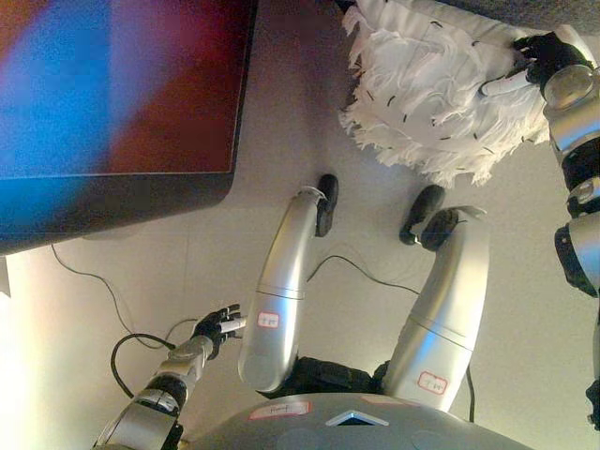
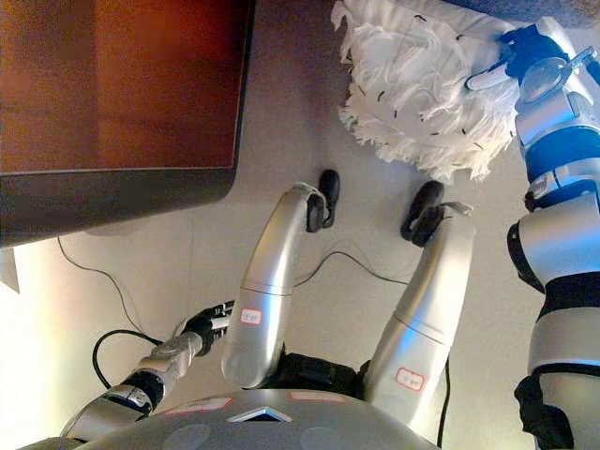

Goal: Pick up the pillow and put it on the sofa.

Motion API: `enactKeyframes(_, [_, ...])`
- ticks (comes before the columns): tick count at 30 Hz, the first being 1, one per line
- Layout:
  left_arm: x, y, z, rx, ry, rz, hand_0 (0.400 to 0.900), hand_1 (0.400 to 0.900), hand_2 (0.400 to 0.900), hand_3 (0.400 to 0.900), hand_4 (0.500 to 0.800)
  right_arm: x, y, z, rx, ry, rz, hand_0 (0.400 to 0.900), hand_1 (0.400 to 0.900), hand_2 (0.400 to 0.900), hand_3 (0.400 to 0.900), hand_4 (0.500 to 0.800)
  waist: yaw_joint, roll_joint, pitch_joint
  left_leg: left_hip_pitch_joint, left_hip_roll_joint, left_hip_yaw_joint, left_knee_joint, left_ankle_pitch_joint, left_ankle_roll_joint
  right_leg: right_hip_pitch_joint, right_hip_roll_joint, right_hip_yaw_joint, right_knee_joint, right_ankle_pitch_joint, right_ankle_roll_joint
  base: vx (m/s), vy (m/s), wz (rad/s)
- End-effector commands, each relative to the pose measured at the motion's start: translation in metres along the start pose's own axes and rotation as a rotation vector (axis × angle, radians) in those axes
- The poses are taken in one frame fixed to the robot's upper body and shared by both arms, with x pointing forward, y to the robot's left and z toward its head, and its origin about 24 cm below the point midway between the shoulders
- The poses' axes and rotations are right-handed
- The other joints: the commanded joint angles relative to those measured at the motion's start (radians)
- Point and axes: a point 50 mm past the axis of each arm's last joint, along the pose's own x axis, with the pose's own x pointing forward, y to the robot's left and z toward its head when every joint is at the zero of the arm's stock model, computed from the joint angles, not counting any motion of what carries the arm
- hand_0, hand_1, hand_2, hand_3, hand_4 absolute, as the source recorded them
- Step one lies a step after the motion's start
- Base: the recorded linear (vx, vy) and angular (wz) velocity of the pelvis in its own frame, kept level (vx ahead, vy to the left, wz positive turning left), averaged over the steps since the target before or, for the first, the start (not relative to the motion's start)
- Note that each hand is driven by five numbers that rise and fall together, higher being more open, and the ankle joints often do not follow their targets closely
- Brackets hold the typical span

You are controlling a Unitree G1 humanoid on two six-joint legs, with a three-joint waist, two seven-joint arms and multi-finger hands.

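Your right hand rests on the far right edge of the fluffy white pillow. It can slip, with no grip. Your left hand hangs far away, fingers loose.

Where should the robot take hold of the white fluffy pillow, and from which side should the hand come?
Probably the right edge of the pillow, from the robot's right. The right hand already rests there with its fingers on the shaggy cover. The pillow is soft and looks thick, so curling the fingers round that edge should hold better than pinching the fringe. The left hand hangs low, far away.
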Motion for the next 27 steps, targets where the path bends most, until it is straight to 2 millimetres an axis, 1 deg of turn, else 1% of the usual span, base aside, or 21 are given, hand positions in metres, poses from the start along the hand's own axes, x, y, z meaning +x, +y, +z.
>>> enactKeyframes(1, [-0.019, 0.028, -0.051, -0.031, 0.153, 0.073, 0.9, 0.9, 0.9, 0.9, 0.8, -0.006, -0.005, 0.032, -0.119, -0.088, 0.072, 0.9, 0.9, 0.9, 0.9, 0.8, 0.015, 0.097, 0.014, 0.013, -0.007, 0.007, -0.079, 0.066, -0.04, 0.035, -0.013, 0.027, 0.094, -0.129, -0.012, -0.02, 0.018, 0.04])
enactKeyframes(4, [-0.02, 0.03, -0.053, -0.037, 0.145, 0.064, 0.9, 0.9, 0.9, 0.9, 0.8, -0.008, -0.014, 0.032, -0.173, -0.053, 0.096, 0.9, 0.9, 0.9, 0.9, 0.8, 0.02, 0.105, 0.014, 0.003, -0.011, 0.007, -0.072, 0.066, -0.045, 0.02, -0.019, 0.034, 0.107, -0.133, -0.012, -0.03, 0.033, 0.04])
enactKeyframes(6, [-0.02, 0.031, -0.048, -0.035, 0.131, 0.054, 0.9, 0.9, 0.9, 0.9, 0.8, -0.009, -0.019, 0.033, -0.196, -0.045, 0.106, 0.9, 0.9, 0.9, 0.9, 0.8, 0.021, 0.109, 0.014, -0.003, -0.014, 0.007, -0.067, 0.064, -0.047, 0.008, -0.022, 0.037, 0.116, -0.136, -0.013, -0.03, 0.027, 0.07])
enactKeyframes(7, [-0.02, 0.03, -0.047, -0.035, 0.126, 0.049, 0.9, 0.9, 0.9, 0.9, 0.8, -0.009, -0.022, 0.032, -0.203, -0.036, 0.094, 0.4, 0.4, 0.4, 0.4, 0.5, 0.021, 0.112, 0.014, -0.005, -0.015, 0.007, -0.063, 0.064, -0.048, 0.004, -0.023, 0.04, 0.121, -0.137, -0.013, -0.03, 0.031, 0.08])
enactKeyframes(9, [-0.02, 0.029, -0.045, -0.035, 0.116, 0.038, 0.9, 0.9, 0.9, 0.9, 0.8, -0.009, -0.031, 0.03, -0.197, -0.024, 0.054, 0.4, 0.4, 0.4, 0.4, 0.5, 0.023, 0.118, 0.014, -0.007, -0.016, 0.007, -0.063, 0.065, -0.049, -0.002, -0.026, 0.045, 0.126, -0.138, -0.013, -0.02, 0.03, 0.07])
enactKeyframes(12, [-0.021, 0.028, -0.045, -0.05, 0.102, 0.029, 0.9, 0.9, 0.9, 0.9, 0.8, -0.011, -0.042, 0.031, -0.203, -0.049, 0.009, 0.4, 0.4, 0.4, 0.4, 0.5, 0.025, 0.124, 0.014, -0.008, -0.017, 0.006, -0.075, 0.071, -0.053, -0.004, -0.028, 0.047, 0.119, -0.135, -0.01, -0.04, 0.021, 0.05])
enactKeyframes(20, [-0.024, 0.027, -0.051, -0.069, 0.106, 0.025, 0.9, 0.9, 0.9, 0.9, 0.8, -0.012, -0.048, 0.028, -0.181, -0.069, -0.031, 0.4, 0.4, 0.4, 0.4, 0.5, 0.029, 0.134, 0.014, 0.007, -0.008, 0.009, -0.093, 0.089, -0.056, 0.009, -0.03, 0.047, 0.116, -0.131, -0.01, 0.0, 0.0, 0.0])
enactKeyframes(22, [-0.024, 0.025, -0.053, -0.06, 0.11, 0.035, 0.9, 0.9, 0.9, 0.9, 0.8, -0.011, -0.047, 0.026, -0.165, -0.068, -0.024, 0.4, 0.4, 0.4, 0.4, 0.5, 0.037, 0.131, 0.014, 0.007, -0.006, 0.01, -0.085, 0.091, -0.052, 0.015, -0.031, 0.047, 0.124, -0.132, -0.012, 0.02, -0.06, -0.01])
enactKeyframes(24, [-0.024, 0.025, -0.058, -0.04, 0.122, 0.058, 0.9, 0.9, 0.9, 0.9, 0.8, -0.01, -0.043, 0.025, -0.138, -0.063, -0.003, 0.4, 0.4, 0.4, 0.4, 0.5, 0.045, 0.118, 0.014, 0.005, -0.005, 0.006, -0.061, 0.089, -0.046, 0.023, -0.035, 0.045, 0.142, -0.133, -0.018, 0.06, -0.134, 0.04])
enactKeyframes(27, [-0.024, 0.026, -0.066, -0.021, 0.148, 0.1, 0.9, 0.9, 0.9, 0.9, 0.8, -0.008, -0.029, 0.025, -0.099, -0.063, 0.048, 0.4, 0.4, 0.4, 0.4, 0.5, 0.048, 0.088, 0.014, 0.009, 0.002, -0.002, -0.011, 0.083, -0.042, 0.036, -0.038, 0.041, 0.183, -0.132, -0.022, 0.1, -0.104, -0.01])
